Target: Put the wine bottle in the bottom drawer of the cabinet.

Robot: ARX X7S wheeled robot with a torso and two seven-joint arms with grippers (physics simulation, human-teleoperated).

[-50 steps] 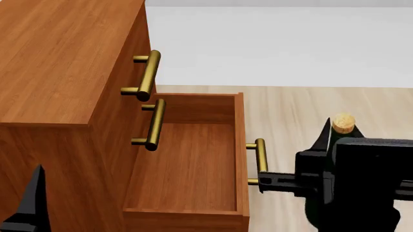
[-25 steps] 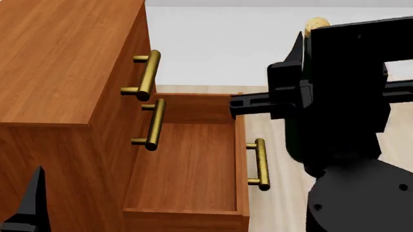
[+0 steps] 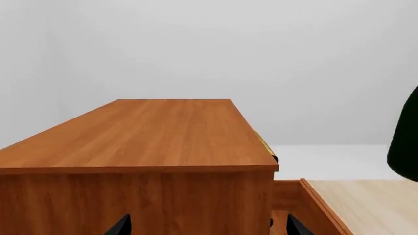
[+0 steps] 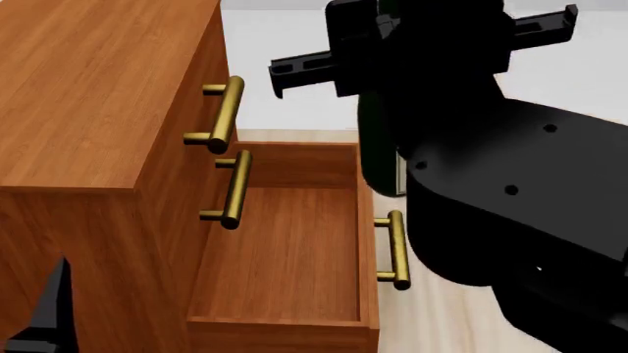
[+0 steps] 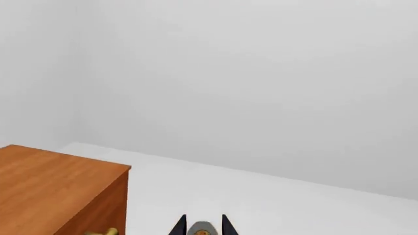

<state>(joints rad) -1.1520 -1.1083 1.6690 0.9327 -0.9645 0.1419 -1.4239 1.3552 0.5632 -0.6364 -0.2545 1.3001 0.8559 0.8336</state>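
1. Wine bottle [image 4: 379, 143]: its dark green body hangs upright in the air below the right gripper [image 5: 202, 226]. A sliver of white label shows at its lower edge. In the head view it overlaps the far front corner of the bottom drawer [image 4: 284, 250] and touches none of the woodwork.
2. Right gripper: in the right wrist view the two black fingertips [image 5: 179, 226] stand close together with a small rounded grey-tan object between them, which appears to be the bottle's top. The jaws are pinched on the bottle.
3. Right arm [image 4: 510, 198]: its bulky black housing fills the upper right of the head view and hides the bottle's neck and cork there.
4. Bottom drawer: pulled well out of the cabinet [image 4: 88, 95], with a bare wooden floor. Its brass bar handle [image 4: 395, 250] faces the pale plank floor [image 4: 432, 316].
5. Upper drawer fronts: both are flush with the cabinet face. Their brass handles [image 4: 225, 114] [image 4: 235, 189] project over the open drawer.
6. Left gripper [image 3: 207, 227]: its fingertips are spread wide and hold nothing, low beside the cabinet's side panel.
7. Left wrist view: a dark rounded shape [image 3: 406, 132] shows at the frame edge above the drawer; whether it is the bottle or the arm cannot be told.
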